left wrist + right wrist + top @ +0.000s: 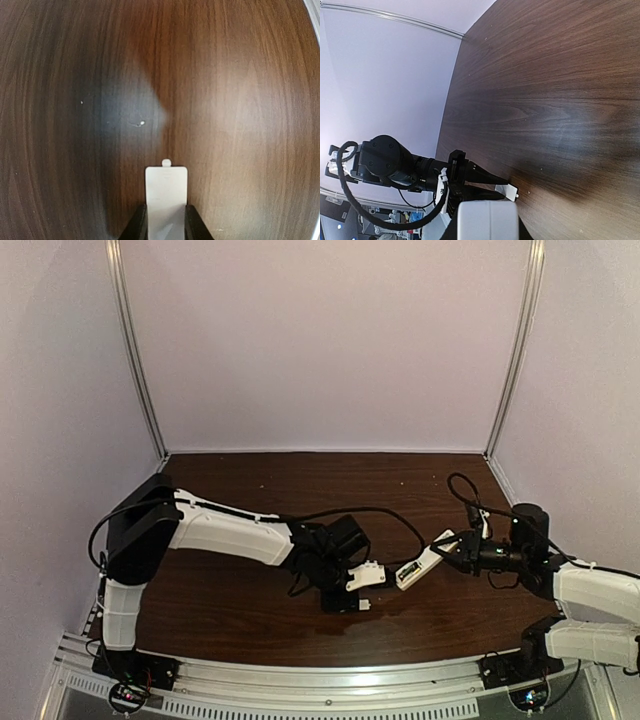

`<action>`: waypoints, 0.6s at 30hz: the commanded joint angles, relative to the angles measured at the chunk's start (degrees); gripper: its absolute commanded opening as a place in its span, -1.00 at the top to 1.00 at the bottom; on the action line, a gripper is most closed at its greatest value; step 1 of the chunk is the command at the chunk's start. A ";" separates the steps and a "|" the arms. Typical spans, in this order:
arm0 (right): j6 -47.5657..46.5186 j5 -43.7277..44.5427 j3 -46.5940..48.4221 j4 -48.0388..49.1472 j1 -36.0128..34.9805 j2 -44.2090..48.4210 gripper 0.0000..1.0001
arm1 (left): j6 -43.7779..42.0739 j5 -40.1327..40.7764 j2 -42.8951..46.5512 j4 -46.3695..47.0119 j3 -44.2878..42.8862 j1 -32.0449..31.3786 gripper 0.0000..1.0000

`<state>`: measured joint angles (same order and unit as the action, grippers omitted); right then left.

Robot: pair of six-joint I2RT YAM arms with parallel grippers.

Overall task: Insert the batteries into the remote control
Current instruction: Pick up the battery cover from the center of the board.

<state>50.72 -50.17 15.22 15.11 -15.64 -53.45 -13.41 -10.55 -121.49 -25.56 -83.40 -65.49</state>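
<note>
Remote control [420, 567] overhead; left wrist shows cover [166, 197]

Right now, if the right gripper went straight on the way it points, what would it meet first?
Probably the white cover piece in the left gripper; the remote control held by the right gripper would touch it first, though depth is unclear.

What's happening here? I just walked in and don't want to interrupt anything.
Two robot arms are working on a remote. The right gripper is shut on one end of the remote control, which points toward the middle of the table. The left gripper grips a small flat white cover piece, close to the remote's free end. No batteries show in any view.
</note>
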 commanded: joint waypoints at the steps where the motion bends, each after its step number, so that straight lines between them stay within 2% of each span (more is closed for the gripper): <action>1: 0.31 -0.34 -2.00 3.74 0.43 -0.08 1.00 | 1.79 -0.96 3.83 -2.91 0.84 0.19 0.66; 11: 5.09 2.90 -5.60 11.89 -1.44 -1.72 1.00 | 8.65 1.07 14.31 -0.41 4.48 0.13 0.67; 18: 9.38 7.95 -6.63 17.23 -6.00 -3.20 1.00 | 14.03 6.07 15.89 1.09 0.38 -0.57 0.68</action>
<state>56.82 -46.35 9.47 26.22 -19.27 -56.12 -3.60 -7.81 -105.82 -26.59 -80.36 -65.54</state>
